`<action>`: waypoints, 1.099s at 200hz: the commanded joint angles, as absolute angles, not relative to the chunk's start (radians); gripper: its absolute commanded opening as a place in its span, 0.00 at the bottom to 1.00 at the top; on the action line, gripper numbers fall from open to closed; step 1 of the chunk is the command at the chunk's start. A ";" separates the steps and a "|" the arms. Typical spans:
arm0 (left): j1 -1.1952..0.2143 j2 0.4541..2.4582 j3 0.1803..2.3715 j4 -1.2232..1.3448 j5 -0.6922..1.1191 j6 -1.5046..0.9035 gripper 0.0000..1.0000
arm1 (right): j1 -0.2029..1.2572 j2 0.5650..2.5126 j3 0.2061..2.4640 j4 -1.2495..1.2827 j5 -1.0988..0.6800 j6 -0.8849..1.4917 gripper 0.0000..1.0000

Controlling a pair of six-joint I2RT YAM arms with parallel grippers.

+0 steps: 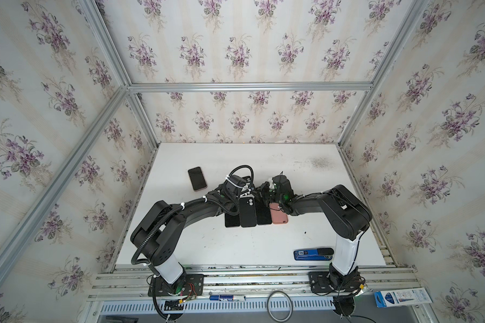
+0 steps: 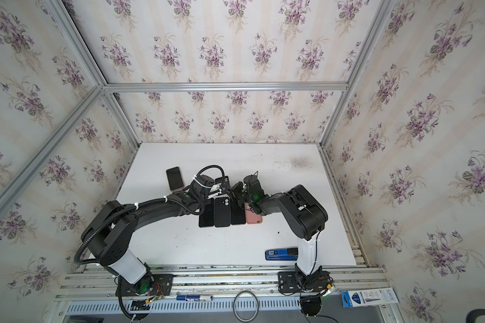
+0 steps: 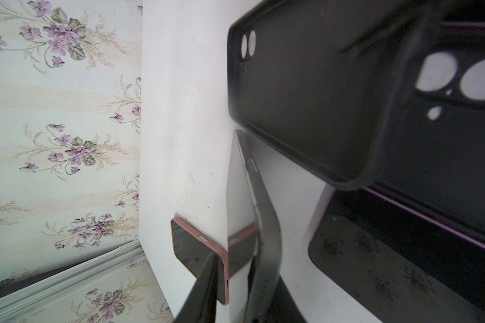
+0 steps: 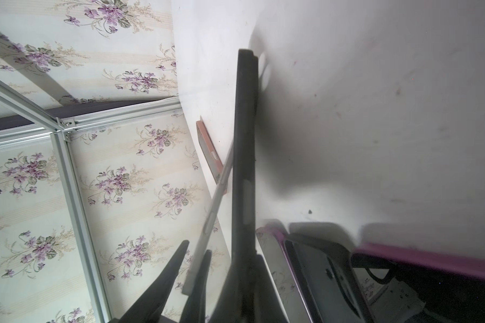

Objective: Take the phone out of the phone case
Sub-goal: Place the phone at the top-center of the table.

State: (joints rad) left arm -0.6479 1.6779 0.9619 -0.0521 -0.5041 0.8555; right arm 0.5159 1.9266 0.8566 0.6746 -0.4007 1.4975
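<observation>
Currently the right pincer point(image 4: 198, 251) is closed tight on the black case, and the phone point(image 4: 216, 195) shows edge-on by its silver rim and is tilted away from the counter point(image 4: 375, 112). The phone's far end touches the black case point(image 4: 244, 125), which is held in that pincer. The left pincer point(image 3: 235, 285) straddles the same phone. Its fingers are not closed on it.

L arm point(image 1: 163, 223) & R arm point(image 1: 347, 212) blk w/ white lower links point(image 1: 168, 268); ribbed cable hose point(image 1: 242, 166) on L, white zip ties point(image 1: 205, 199), green LEDs point(image 1: 286, 197)
</observation>
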 commanded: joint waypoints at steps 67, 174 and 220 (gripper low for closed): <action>-0.630 1.732 0.974 0.000 -0.504 0.894 0.35 | 0.505 1.982 0.854 0.808 -0.412 1.563 0.00; -0.607 1.787 0.989 0.007 -0.518 0.879 0.52 | 0.505 2.006 0.861 0.822 -0.410 1.571 0.00; -0.607 1.753 0.989 0.008 -0.555 0.863 0.61 | 0.505 2.008 0.880 0.803 -0.408 1.557 0.00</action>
State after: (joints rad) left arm -0.6083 1.7775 0.9844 -0.0200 -0.5243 0.8757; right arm 0.5049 2.0041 0.8570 0.7830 -0.4046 1.5551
